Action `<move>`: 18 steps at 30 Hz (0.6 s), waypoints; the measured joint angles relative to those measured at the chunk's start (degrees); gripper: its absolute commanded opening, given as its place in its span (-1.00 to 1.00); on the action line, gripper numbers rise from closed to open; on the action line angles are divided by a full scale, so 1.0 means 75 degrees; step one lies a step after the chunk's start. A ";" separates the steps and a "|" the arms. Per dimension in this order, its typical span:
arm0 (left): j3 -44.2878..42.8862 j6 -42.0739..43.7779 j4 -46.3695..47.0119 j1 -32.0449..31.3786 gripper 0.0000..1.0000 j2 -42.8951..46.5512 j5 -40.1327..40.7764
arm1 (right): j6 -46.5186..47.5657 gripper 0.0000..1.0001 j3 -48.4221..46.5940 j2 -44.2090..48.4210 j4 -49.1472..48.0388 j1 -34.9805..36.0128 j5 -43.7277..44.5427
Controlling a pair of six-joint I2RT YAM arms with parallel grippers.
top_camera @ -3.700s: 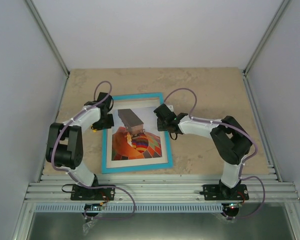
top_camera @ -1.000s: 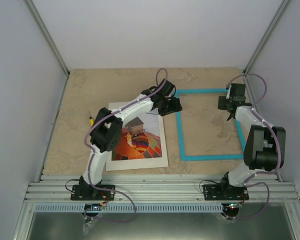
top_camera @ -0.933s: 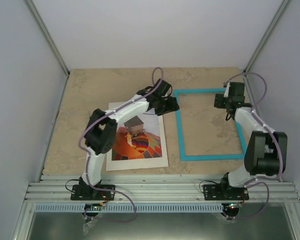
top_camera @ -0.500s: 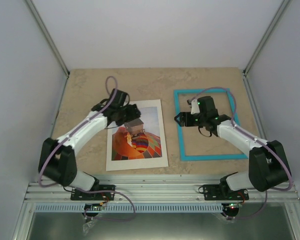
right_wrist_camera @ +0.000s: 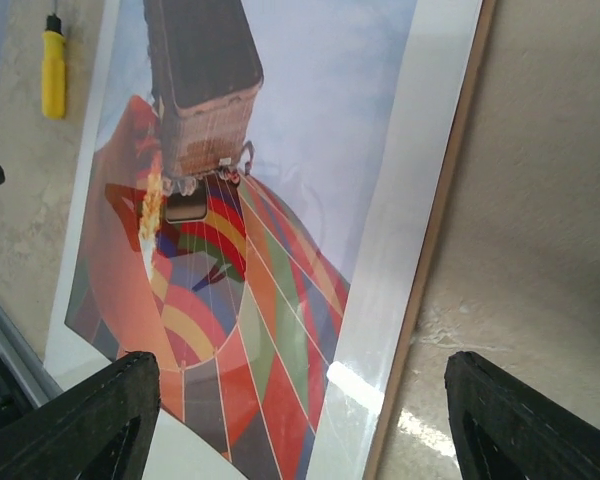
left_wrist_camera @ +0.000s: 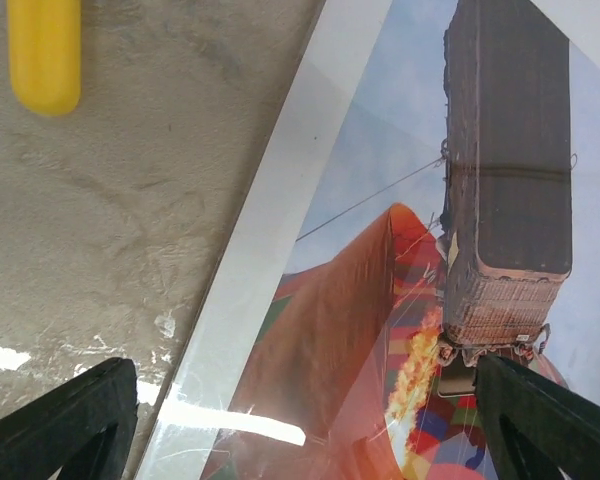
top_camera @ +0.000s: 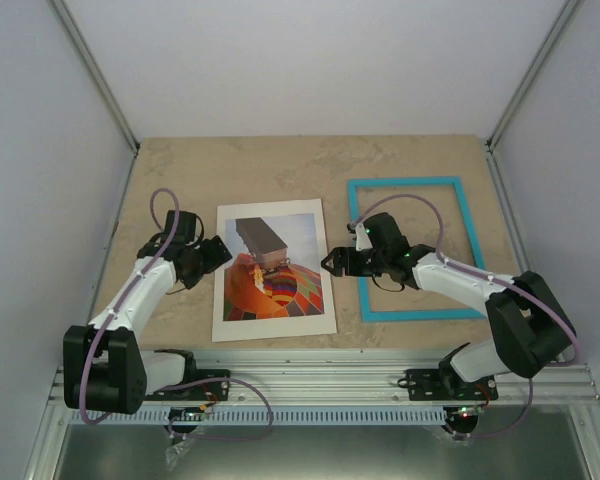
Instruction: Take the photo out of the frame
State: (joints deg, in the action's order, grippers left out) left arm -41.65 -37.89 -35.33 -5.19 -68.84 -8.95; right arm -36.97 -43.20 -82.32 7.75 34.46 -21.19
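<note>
While both arms reach inward over the tan surface (top_camera: 190,170), the left gripper (top_camera: 213,252) sits at the left edge of a white mat (top_camera: 270,325) and the right gripper (top_camera: 333,264) at its right edge, the two facing each other across it. Each gripper is spread wide: the left wrist view shows its black fingertips (left_wrist_camera: 65,420) at the two lower corners with nothing held between them, and the right wrist view shows that gripper's fingertips (right_wrist_camera: 90,410) the same way. The photo (top_camera: 277,275) lies flat between the two grippers, inside the mat's window. A thin brown board (right_wrist_camera: 448,190) shows under the mat edge nearest the right gripper. The frame (top_camera: 405,182) lies flat behind the right gripper, its left rail passing under that arm, apart from the photo, with bare surface showing through it. A yellow tool handle (left_wrist_camera: 43,55) lies ahead and to the left of the left gripper, just outside the mat. Neither gripper touches the mat.
</note>
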 measured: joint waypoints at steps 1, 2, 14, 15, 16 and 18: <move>0.0003 0.0000 0.0020 0.0012 0.91 -0.0041 -0.0009 | -0.0099 0.59 0.0020 -0.0093 -0.0052 0.0061 0.0003; 0.0006 0.0000 0.0052 0.0026 0.92 -0.0093 -0.0026 | -0.0195 0.60 0.0026 -0.0192 -0.0079 0.0128 0.0009; 0.0653 -0.0090 0.0632 0.0029 0.97 -0.0886 -0.0303 | -0.0743 0.66 0.0020 -0.1148 -0.0347 0.0691 0.0210; 0.0656 -0.0090 0.0673 0.0029 0.97 -0.0930 -0.0350 | -0.0764 0.66 0.0017 -0.1215 -0.0361 0.0688 0.0224; 0.0656 -0.0090 0.0729 0.0032 0.96 -0.0985 -0.0431 | -0.0769 0.66 0.0017 -0.1268 -0.0367 0.0691 0.0227; 0.0664 -0.0087 0.0828 0.0029 0.94 -0.1084 -0.0571 | -0.0775 0.66 0.0000 -0.1349 -0.0373 0.0691 0.0230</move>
State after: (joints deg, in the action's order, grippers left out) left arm -36.67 -38.54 -29.12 -4.97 -76.97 -13.23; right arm -42.78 -43.20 -92.44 4.95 39.64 -19.46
